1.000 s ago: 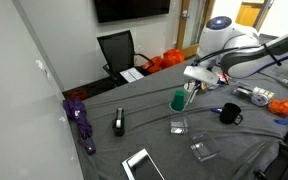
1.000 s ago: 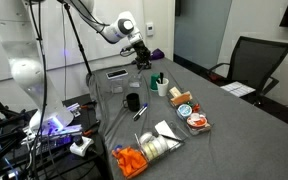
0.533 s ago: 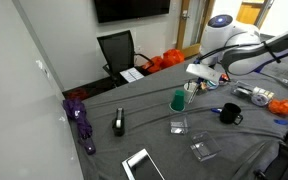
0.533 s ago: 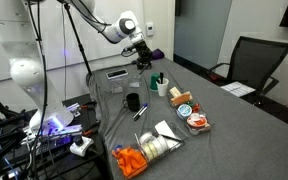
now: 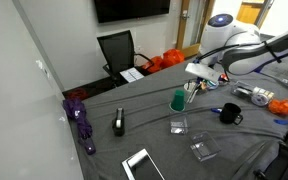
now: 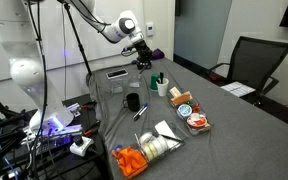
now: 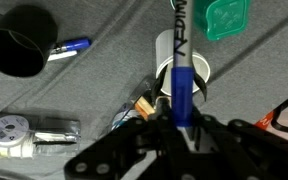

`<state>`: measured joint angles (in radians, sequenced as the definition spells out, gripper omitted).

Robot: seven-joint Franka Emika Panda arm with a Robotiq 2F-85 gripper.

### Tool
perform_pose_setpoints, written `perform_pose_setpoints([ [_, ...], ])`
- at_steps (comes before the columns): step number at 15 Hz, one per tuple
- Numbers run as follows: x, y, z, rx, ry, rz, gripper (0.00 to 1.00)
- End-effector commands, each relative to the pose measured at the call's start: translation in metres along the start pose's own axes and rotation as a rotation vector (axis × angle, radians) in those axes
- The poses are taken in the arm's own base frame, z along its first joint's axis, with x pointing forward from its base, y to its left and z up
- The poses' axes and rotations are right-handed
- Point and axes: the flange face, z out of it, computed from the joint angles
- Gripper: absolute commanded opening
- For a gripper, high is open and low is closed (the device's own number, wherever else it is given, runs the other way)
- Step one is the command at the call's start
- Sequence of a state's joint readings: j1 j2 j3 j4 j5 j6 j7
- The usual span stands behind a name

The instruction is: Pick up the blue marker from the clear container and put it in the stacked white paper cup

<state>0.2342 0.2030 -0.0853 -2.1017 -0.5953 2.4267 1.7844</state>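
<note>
Gripper closed tight on the blue marker, fingers pinching the barrel from both sides, no slack visible. In the wrist view the marker runs straight out toward 12 o'clock, blue section nearest the fingers and a white lettered section further out.

The marker crosses right over the mouth of the stacked white paper cup. Can't tell from the wrist view whether the far end is inside the rim or only above it.

Around the white cup in the wrist view:
- green cup at 1 o'clock, just beside it
- black mug out at 10 o'clock, well apart
- second blue pen flat on the grey cloth at 9 o'clock, between mug and white cup

In an exterior view the gripper hangs over the pair of cups. The green cup and white cup stand side by side on the table. The marker is too small to make out there.

The clear container sits at 6 o'clock of the green cup, apart from it, open side up (no marker in it that I can see). A larger clear box is further toward 5 o'clock, and the black mug is at 4 o'clock of the cups.

In an exterior view from the opposite end, the gripper is at 11 o'clock of the green cup and white cup, close above them. The arm reaches in from 10 o'clock.
</note>
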Motion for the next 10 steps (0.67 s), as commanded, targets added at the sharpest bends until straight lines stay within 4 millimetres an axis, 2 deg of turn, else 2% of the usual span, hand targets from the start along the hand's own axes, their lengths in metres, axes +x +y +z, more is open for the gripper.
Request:
perform_pose_setpoints([
  [1, 0.018, 0.001, -0.023, 0.04, 0.043, 0.037, 0.04],
  [5, 0.045, 0.0, -0.038, 0.04, 0.151, 0.063, 0.04],
  [10, 0.085, -0.008, -0.037, 0.017, 0.318, 0.144, 0.04],
])
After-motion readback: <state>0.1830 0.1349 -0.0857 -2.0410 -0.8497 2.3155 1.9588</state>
